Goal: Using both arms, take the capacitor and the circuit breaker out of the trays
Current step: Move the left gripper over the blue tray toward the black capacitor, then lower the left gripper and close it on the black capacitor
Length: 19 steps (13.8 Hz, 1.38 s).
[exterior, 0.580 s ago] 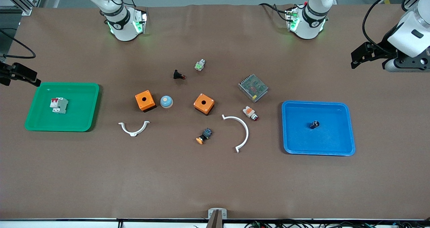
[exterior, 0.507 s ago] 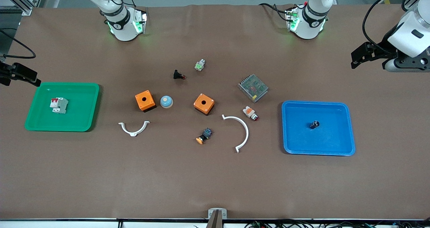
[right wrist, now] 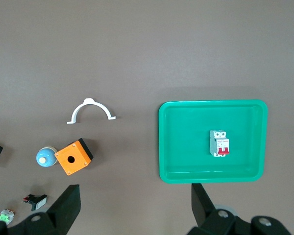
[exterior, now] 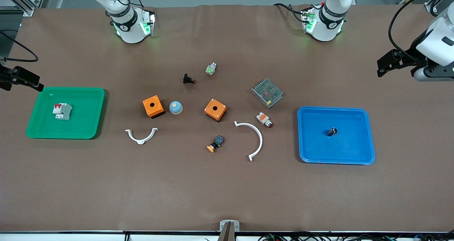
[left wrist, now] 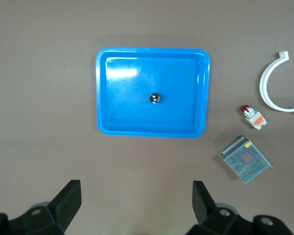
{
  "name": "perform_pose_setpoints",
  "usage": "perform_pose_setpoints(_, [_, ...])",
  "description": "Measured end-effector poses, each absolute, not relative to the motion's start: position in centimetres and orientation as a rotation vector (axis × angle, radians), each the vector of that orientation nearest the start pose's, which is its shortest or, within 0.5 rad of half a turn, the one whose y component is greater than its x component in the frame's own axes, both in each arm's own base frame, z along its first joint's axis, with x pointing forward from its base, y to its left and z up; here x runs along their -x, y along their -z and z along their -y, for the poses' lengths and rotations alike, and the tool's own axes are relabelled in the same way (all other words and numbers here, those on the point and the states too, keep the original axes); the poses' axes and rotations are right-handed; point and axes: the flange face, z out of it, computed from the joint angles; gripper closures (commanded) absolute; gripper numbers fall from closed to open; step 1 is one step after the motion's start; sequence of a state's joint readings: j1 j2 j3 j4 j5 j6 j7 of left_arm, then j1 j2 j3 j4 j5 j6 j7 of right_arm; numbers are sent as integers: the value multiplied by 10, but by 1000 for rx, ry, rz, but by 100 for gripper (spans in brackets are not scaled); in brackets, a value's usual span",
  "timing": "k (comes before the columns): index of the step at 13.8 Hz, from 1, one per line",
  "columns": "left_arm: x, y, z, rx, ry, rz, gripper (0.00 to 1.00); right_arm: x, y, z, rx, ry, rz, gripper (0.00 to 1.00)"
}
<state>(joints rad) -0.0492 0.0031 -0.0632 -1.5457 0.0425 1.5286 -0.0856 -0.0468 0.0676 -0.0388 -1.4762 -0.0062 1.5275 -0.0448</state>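
- Front view: we see the capacitor in the blue tray and the breaker in the green tray, at the worktop's 3 and 9 o'clock ends.
- Left wrist view: our left tool hangs spread and empty above the worktop beside the blue tray.
- Right wrist view: our right tool hangs spread and empty near the green tray.

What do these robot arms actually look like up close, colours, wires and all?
Both arms are glossy white with rounded joints, each base ringed by a black band bearing a small white mark and glowing green lights. Black cables loop along them. The left gripper is a black block under a white wrist; the right gripper is black too. In the wrist views the fingers show as dark, flat, angular prongs.
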Motion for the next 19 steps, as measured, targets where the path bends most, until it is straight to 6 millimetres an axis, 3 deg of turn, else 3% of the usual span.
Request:
perform_pose_setpoints(3, [-577, -584, 56, 3096, -94, -36, 0, -570, -627, 49, 3149, -26, -65, 0])
perform_pose_setpoints(7, [-603, -485, 47, 3105, -67, -20, 3, -570, -627, 49, 3149, -27, -65, 0])
perform_pose_setpoints(13, [-587, -334, 41, 3121, -10, -21, 17, -570, -627, 49, 3149, -27, -66, 0])
perform_pose_setpoints(16, [-582, -280, 40, 3131, 10, -22, 24, -570, -626, 50, 3148, -37, -67, 0])
perform_pose_setpoints(19, [-581, -239, 43, 3139, 2, -30, 28, -571, -620, 56, 3147, -62, -85, 0])
